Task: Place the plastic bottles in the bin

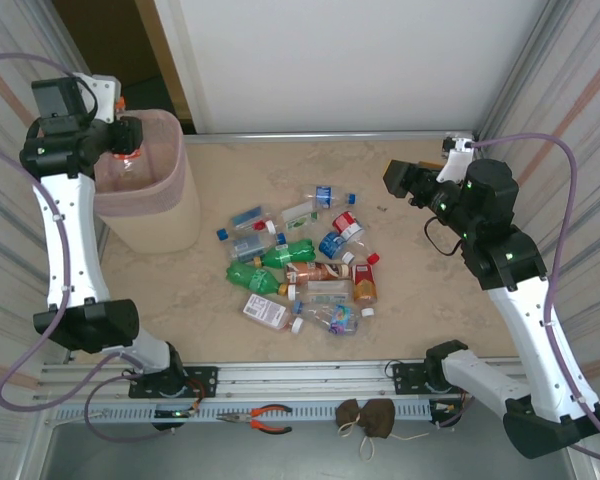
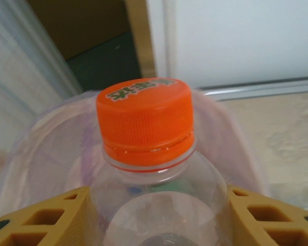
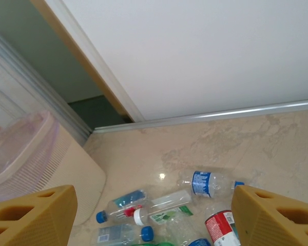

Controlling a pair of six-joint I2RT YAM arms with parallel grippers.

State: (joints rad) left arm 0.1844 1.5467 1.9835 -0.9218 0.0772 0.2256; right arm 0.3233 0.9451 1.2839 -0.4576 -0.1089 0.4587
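My left gripper [image 1: 120, 142] is raised over the pale pink bin [image 1: 165, 210] at the far left and is shut on a clear plastic bottle [image 1: 128, 168] with an orange cap. In the left wrist view that bottle [image 2: 143, 128] sits between the yellow fingers [image 2: 36, 220], with the bin rim [image 2: 36, 138] behind it. Several more plastic bottles [image 1: 300, 265] lie in a pile at the table's middle. My right gripper [image 1: 395, 178] hovers open to the right of the pile. To the left of its fingers [image 3: 277, 215] lie a blue-labelled bottle [image 3: 205, 183] and a red-labelled one [image 3: 220, 228].
A white wall panel [image 1: 350, 60] with a metal strip at its foot closes the back. Orange-handled pliers [image 1: 262, 420] and a brown pouch [image 1: 365, 418] lie by the front rail. Bare tabletop stretches between the pile and the bin wall [image 3: 25, 159].
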